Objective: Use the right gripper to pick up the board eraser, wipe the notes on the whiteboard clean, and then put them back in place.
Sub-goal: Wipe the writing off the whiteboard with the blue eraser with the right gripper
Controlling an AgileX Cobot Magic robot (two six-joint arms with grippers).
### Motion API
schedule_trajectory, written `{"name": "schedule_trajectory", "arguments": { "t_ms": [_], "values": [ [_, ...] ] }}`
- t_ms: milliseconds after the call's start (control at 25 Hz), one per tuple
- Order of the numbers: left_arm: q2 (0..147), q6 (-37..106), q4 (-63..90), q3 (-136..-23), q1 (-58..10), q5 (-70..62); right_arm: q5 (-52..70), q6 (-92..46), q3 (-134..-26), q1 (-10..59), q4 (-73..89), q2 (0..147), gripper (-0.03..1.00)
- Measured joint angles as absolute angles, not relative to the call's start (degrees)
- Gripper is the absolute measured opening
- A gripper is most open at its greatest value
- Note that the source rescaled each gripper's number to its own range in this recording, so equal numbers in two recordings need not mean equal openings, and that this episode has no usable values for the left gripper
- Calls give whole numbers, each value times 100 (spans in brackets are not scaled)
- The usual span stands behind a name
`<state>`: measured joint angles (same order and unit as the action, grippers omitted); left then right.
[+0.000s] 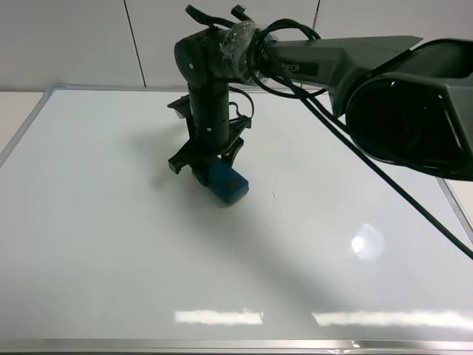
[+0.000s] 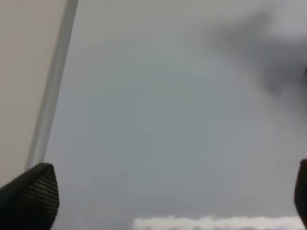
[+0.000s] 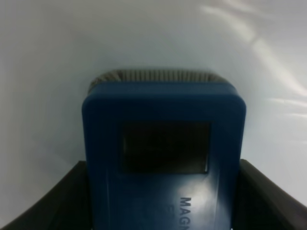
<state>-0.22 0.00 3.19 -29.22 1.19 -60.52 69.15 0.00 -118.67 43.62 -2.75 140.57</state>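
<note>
**Teal-blue eraser block, gripped over glossy board**

Item: small teal-blue rectangular board eraser point(image 1: 229, 183) with a dark grey patch on its back, placed just left of centre in the high view. We find it clamped between the fingers of the black two-fingered right gripper point(image 1: 214, 171). Its felt face points down at the large glossy white, silver-framed whiteboard point(image 1: 103, 237); we cannot confirm contact.

Thin black pen notes point(image 1: 274, 196): we make out only a faint speck, just right of the eraser.

Black left gripper point(image 2: 165, 196): fingers spread wide, empty, near the board's frame.

Risks, in our judgement: the block looks tilted, so a stroke may ride on one edge and leave ink. Hard pressing could twist it out of the grip.
</note>
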Motion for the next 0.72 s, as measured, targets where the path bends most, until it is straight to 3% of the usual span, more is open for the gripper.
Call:
{"name": "schedule_trajectory", "arguments": {
  "t_ms": [360,720],
  "values": [
    [-22,0,319,-2922,119,-6052,6917,0,-11867,3719,-621,14033,0],
    [-22,0,319,-2922,119,-6052,6922,0,-11813,4108,-1048,14033,0]
  ]
}}
